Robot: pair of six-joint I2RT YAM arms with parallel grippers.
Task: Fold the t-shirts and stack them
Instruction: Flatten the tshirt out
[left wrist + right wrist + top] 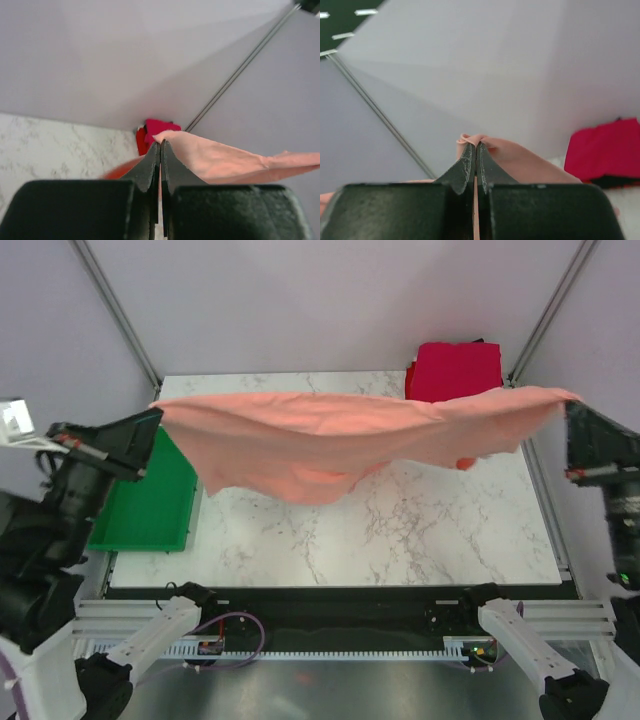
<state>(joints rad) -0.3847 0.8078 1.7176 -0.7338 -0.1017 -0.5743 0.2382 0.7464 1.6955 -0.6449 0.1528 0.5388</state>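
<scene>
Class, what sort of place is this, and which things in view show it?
Probably a robot lab test cell: plain pale panel walls with metal struts, a marble-patterned tabletop, and a salmon-pink cloth t-shirt stretched between the left gripper and right gripper.

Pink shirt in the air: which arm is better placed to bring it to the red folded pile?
Right, likely. The right pincer grips the pink shirt beside the red folded pile; the left pincer holds its other end across the table, by the green tray.
</scene>
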